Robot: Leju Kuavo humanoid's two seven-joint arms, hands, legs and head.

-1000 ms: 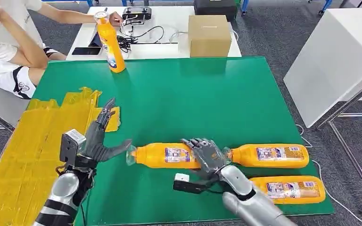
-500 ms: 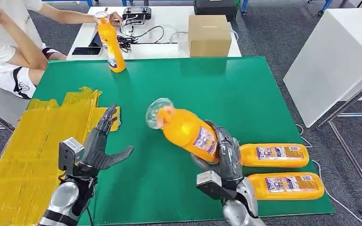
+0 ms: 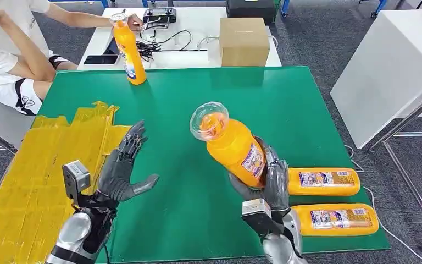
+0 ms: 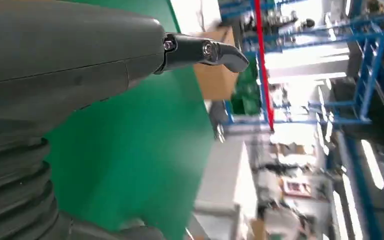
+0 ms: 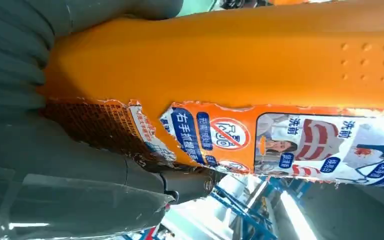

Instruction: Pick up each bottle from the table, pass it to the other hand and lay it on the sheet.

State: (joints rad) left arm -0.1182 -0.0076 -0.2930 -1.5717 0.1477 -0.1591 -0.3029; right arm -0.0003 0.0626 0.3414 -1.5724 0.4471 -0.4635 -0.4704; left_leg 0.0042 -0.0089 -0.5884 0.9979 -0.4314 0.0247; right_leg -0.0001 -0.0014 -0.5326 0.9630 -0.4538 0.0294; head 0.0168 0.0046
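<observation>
Held bottle [image 3: 232,147]: the right hand [image 3: 269,184] grips it around its lower body above the green table [image 3: 198,110], over the middle of the near half. Its long axis is tilted, base down in the hand, cap end up and leaning toward the left and far side.
Look of held bottle: orange plastic body with a clear domed cap [image 3: 209,121] and a label [image 3: 253,160] on its side; in the right wrist view the body shows a row of small raised dots.
Label writing: in the right wrist view the label [image 5: 280,142] is orange with blue patches, Chinese characters, a red crossed-circle sign and small pictures; one end is torn and peeling. No brand can be read.
Right hand state: fingers wrapped around the bottle, holding it.
Left hand [image 3: 122,168]: empty, fingers spread wide, palm turned toward the held bottle, raised over the table's near left part beside the sheet.
Yellow sheet [image 3: 38,165]: crinkled, lying over the table's left edge and near left corner.
Lying bottles: two more orange bottles lie flat near the table's near right corner, long axes along the near edge; one [image 3: 323,181] just to the right of the right hand, the other [image 3: 335,219] closer to the near edge. Both show labels too small to read.
Upright bottle [image 3: 128,49]: stands at the far left edge of the table, a person's arm reaching behind its cap.
Beyond the table: a cardboard box [image 3: 244,41] on a white table.
</observation>
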